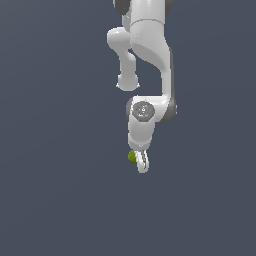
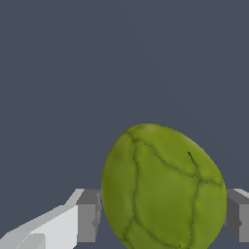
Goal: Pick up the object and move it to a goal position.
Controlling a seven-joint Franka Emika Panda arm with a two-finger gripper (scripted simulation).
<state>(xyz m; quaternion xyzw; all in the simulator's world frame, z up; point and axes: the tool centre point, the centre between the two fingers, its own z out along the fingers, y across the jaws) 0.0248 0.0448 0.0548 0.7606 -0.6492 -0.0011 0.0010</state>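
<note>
Against the plain grey-blue ground [image 1: 55, 200], the white arm [image 1: 150, 45] reaches down from the top of the exterior view, folding at its elbow so the wrist points downward. Around the arm the ground is open on every side. Below the wrist, the gripper [image 1: 140, 161] is spread wide around the object [image 1: 132, 157], an olive-green blob. Seen from the wrist, the object [image 2: 163, 189] sits between the grey fingertips [image 2: 88, 214], touching both.

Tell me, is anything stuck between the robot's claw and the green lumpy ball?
No. In the wrist view the green ball sits right between the gripper fingers, with nothing else between them. The exterior view shows the ball against the gripper too.
</note>
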